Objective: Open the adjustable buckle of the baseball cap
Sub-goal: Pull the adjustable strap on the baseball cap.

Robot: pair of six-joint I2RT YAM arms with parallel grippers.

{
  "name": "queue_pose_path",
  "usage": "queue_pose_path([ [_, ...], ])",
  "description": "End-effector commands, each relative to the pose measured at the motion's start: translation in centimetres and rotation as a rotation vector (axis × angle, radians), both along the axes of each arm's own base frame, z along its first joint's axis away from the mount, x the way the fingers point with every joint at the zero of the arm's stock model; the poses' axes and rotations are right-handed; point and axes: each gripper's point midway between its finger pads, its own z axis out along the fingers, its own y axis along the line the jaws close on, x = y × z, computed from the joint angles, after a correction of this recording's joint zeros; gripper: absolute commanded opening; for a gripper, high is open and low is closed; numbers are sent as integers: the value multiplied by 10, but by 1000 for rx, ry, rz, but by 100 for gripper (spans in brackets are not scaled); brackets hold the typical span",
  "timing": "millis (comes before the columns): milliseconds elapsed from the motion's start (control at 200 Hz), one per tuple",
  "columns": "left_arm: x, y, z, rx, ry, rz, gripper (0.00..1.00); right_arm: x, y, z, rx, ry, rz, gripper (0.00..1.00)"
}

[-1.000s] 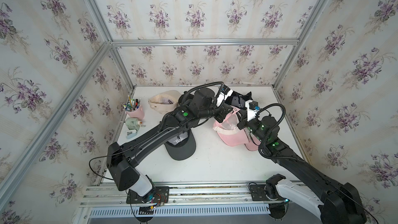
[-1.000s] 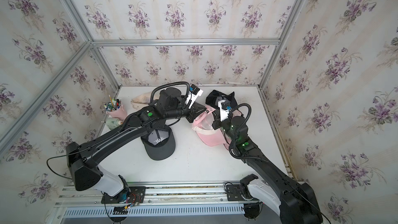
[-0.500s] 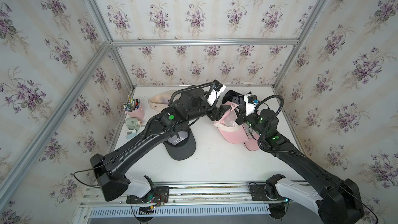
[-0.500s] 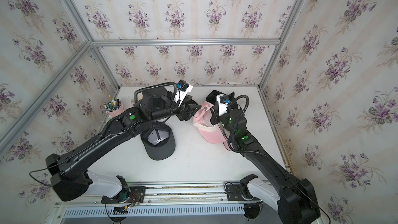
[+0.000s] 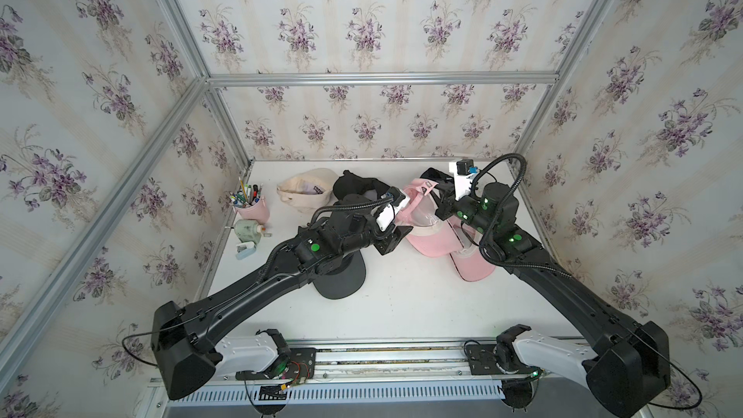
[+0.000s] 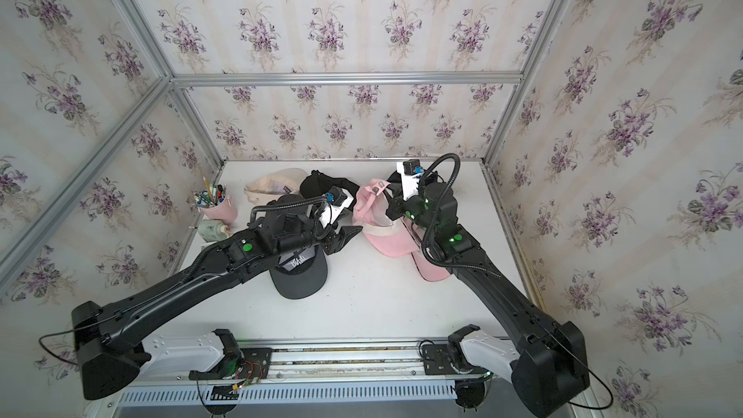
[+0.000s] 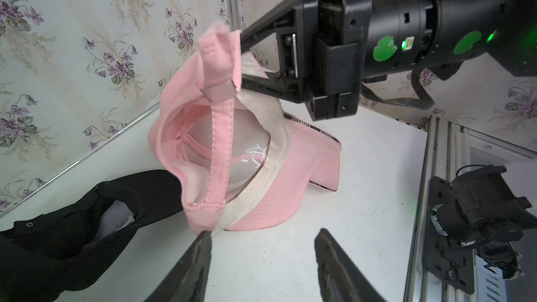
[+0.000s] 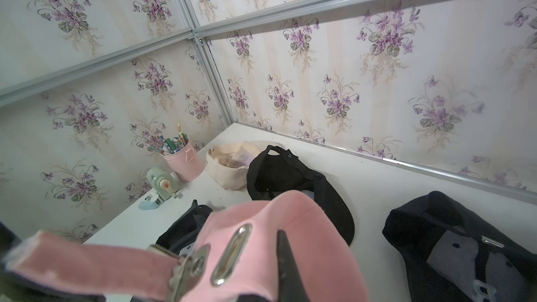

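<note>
Top views, cap: a pink fabric baseball cap [image 5: 428,235] is seen right of centre on the white surface [image 5: 402,307], its back lifted and its brim laid over a second pink cap [image 5: 474,269].
Top views, right pincer: the right pincer [image 5: 439,199] is shown clamped on the cap's lifted back edge.
Top views, left pincer: the left pincer [image 6: 349,236] is held just beside the cap, its fingers apart and nothing gripped.
Left wrist, strap: a pink strap [image 7: 220,146] is seen spanning the cap's rear opening and threaded through a silver metal buckle [image 7: 219,92]; the free end is seen beyond it, against the right pincer.
Left wrist, left pincer: both fingers [image 7: 200,265] are spread, the cap's rim lying just beside one tip.
Right wrist, buckle: the buckle is seen close up with the strap end passed through it; whether it is released cannot be told.
Right wrist, grip: one black finger [image 8: 283,257] is pressed into the pink fabric.
Right wrist, background: a black cap [image 8: 290,178], a beige cap [image 8: 229,167], a pink cup of pens [image 8: 183,161] and a dark navy cap [image 8: 421,219] are set on the surface behind.
</note>
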Motion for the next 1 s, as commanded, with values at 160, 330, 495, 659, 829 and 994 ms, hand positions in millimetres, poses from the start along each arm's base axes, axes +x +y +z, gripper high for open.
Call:
queue_pose_path([
  [160, 25, -33, 16, -103, -154, -21, 56, -6, 5, 6, 15, 5, 41, 0],
  [330, 40, -40, 10, -99, -173, 12, 51, -12, 5, 9, 16, -1, 59, 0],
  [495, 48, -48, 6, -89, -187, 9, 45, -16, 5, 6, 6, -4, 70, 0],
  [659, 55, -48, 1, -70, -183, 41, 43, -17, 5, 6, -1, -3, 78, 0],
  [829, 58, -38, 3, -81, -211, 89, 53, -20, 5, 6, -2, 1, 82, 0],
  [994, 59, -43, 0, -84, -203, 75, 44, -21, 5, 4, 3, 11, 82, 0],
])
